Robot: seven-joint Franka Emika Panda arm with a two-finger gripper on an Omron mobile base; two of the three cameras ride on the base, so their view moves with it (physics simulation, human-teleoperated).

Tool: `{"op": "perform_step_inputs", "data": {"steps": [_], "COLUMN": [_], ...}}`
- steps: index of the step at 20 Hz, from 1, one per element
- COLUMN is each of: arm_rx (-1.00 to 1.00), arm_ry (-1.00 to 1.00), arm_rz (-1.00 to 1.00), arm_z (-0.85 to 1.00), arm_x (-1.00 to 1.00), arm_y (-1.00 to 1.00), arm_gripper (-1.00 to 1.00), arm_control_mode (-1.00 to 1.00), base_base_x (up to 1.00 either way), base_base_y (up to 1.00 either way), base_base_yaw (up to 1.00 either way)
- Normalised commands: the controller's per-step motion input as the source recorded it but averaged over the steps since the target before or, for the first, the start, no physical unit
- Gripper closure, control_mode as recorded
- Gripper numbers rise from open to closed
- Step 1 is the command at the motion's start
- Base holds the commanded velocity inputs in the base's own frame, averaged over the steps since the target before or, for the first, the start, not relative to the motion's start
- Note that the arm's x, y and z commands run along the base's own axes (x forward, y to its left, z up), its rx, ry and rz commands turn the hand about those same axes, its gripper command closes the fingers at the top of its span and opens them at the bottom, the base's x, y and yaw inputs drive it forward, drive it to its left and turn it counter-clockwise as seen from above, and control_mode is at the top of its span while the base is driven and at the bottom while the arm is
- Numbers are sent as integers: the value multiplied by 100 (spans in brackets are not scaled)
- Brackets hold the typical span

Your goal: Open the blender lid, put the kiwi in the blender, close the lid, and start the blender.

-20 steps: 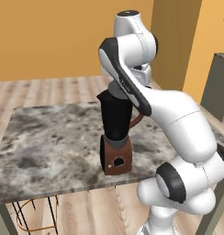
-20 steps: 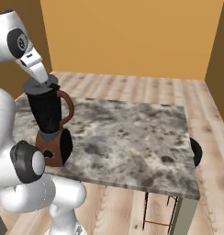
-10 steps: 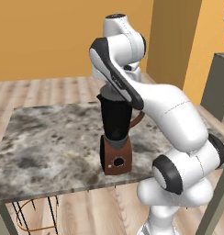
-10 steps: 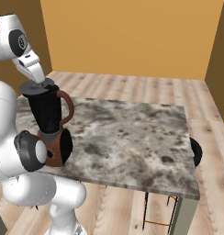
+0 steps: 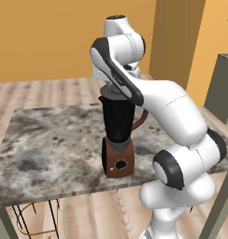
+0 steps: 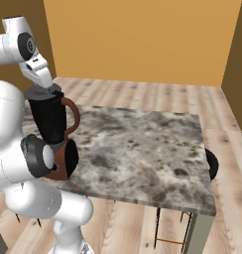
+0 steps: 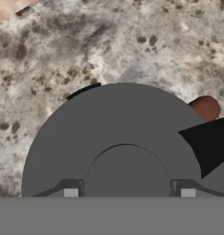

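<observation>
The blender [image 5: 118, 122] stands near the front edge of the marble table [image 5: 50, 140], its reddish-brown base and round dial [image 5: 119, 165] facing the cameras; it also shows at the table's left end as the blender [image 6: 51, 121]. The dark-grey blender lid [image 5: 117, 91] lies level at the jar's top. From above, the lid [image 7: 86, 137] is a wide disc, and my gripper [image 7: 129, 192] is shut on its central knob [image 7: 126, 170], a fingertip on each side. The jar's curved handle [image 7: 204, 108] peeks past the lid's rim. The kiwi is out of view.
My own white arm arches over the blender from the front. Marble tabletop [image 6: 143, 144] stretches to the right of the blender. A black stool seat [image 6: 211, 163] sits past the table's far right edge, and a wire stool frame [image 5: 36, 219] stands under the table.
The arm's upper links and elbow have moved forward, away from the cameras. The hand and lid have shifted forward over the jar; the blender stays where it was.
</observation>
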Motion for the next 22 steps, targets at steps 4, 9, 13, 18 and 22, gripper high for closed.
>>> {"op": "perform_step_inputs", "data": {"steps": [4, 9, 13, 18, 22], "arm_rx": [1, 0, 0, 0, 1], "arm_ry": [0, 0, -2, -6, -6], "arm_rz": [0, 0, 0, 0, 0], "arm_z": [-4, -14, -7, -10, -17], "arm_x": [20, 15, 14, 24, 6], "arm_y": [0, 0, 0, -1, -9], "arm_gripper": [100, 100, 100, 100, 100], "arm_control_mode": [-100, -100, -100, -100, -100], "base_base_x": [0, 0, 0, 0, 0], "base_base_y": [0, 0, 0, 0, 0], "base_base_yaw": [0, 0, 0, 0, 0]}}
